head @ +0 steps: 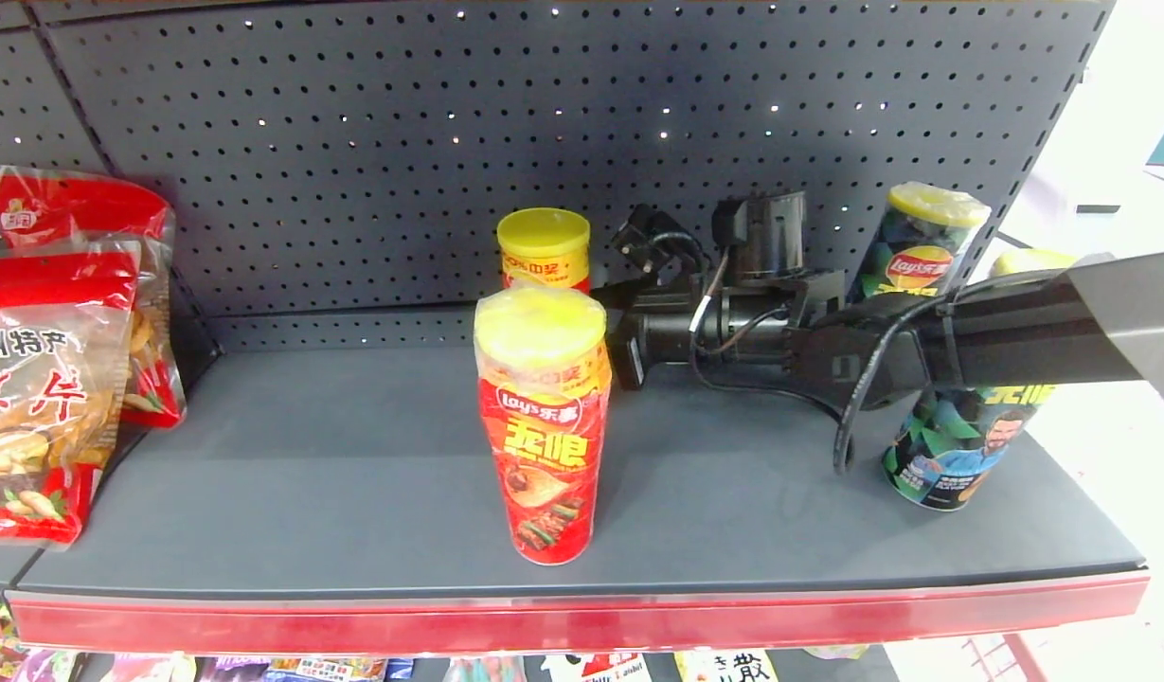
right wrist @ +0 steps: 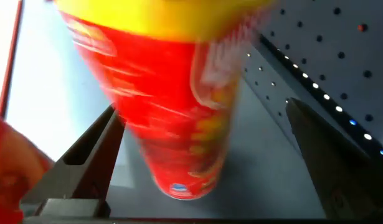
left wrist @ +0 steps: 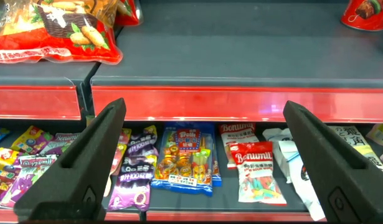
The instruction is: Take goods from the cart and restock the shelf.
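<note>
Head view has the right gripper (head: 627, 327) lying in along the pegboard (head: 354, 142), its jaws spread either side of the rear red can (head: 544, 248) without pinching it; I judge that can is set behind the front red can (head: 542, 426) on the shelf (head: 307, 474) so the row fills from the back. Both cans are smooth, glossy tubes with yellow plastic lids, standing upright on matte grey metal. Left gripper (left wrist: 203, 104) hangs wide open and empty, low before the shelf's red lip (left wrist: 241, 102).
</note>
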